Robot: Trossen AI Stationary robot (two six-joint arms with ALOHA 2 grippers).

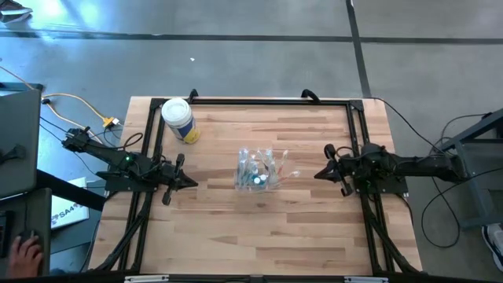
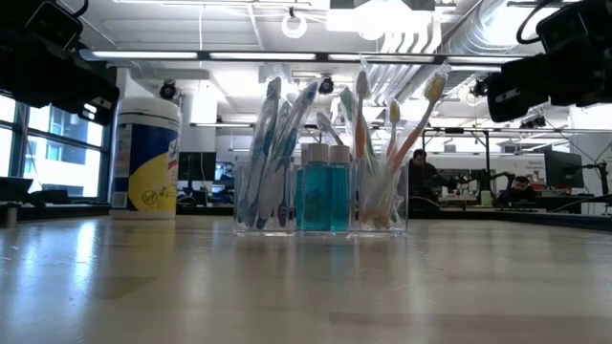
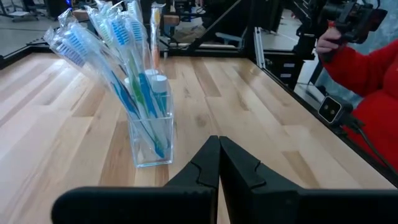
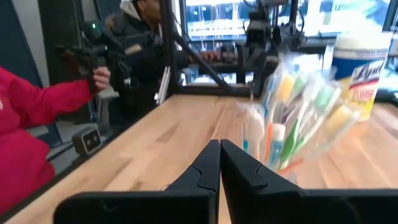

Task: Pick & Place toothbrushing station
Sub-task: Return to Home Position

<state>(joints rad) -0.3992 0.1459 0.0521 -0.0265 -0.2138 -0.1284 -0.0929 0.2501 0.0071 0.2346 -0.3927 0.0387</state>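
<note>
We are logging a clear, flat-walled plastic organizer (image 2: 320, 196) standing mid-table, bristling with wrapped pastel toothbrushes (image 2: 277, 143) and blue tubes (image 2: 323, 191). The left gripper (image 3: 219, 146) and right gripper (image 4: 219, 149) are flanking it, fingers pressed together. Matte plank tabletop (image 1: 236, 236); cylindrical canister (image 1: 178, 119); workshop behind.
</note>
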